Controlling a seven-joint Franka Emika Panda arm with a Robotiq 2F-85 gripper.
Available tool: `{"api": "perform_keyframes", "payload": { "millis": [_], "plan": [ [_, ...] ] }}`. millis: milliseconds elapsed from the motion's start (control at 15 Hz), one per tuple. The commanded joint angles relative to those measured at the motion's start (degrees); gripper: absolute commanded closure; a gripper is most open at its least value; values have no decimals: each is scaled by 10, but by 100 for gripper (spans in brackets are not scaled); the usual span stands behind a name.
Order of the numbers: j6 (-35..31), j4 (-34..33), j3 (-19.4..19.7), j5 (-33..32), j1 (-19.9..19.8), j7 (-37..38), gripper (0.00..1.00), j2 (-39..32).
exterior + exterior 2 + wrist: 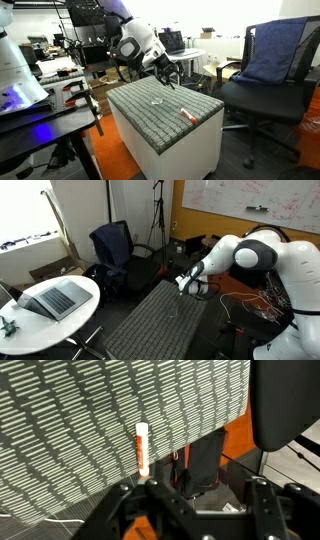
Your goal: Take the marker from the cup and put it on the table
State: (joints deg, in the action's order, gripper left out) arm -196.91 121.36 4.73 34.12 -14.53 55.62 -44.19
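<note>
In an exterior view my gripper [170, 78] hung over an edge of the table [140, 120], fingers wide and holding nothing. The marker [186, 115] lay flat on the top below them, with the faint cup [157, 101] apart from it. In the wrist view the marker [142, 450] lay just ahead of my fingers [128, 500], beside the table's edge.

Woven counter, plastic parts
The counter [140, 112] has a rough grey woven top and smooth, matt white sides. The marker [141, 448] looks like smooth white plastic with a red-orange label and end. The cup [157, 101] is clear. The arm [250, 255] has a glossy white shell, and the hand [195, 508] is matt black.
</note>
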Motion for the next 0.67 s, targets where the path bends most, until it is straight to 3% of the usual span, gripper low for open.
{"api": "perform_keyframes", "payload": {
  "millis": [0, 200, 600],
  "plan": [
    [-10, -8, 0, 13, 3, 2, 3, -3],
    [-13, -4, 0, 12, 6, 0, 0, 3],
    [-15, 34, -46, -22, -19, -7, 0, 49]
  ]
}}
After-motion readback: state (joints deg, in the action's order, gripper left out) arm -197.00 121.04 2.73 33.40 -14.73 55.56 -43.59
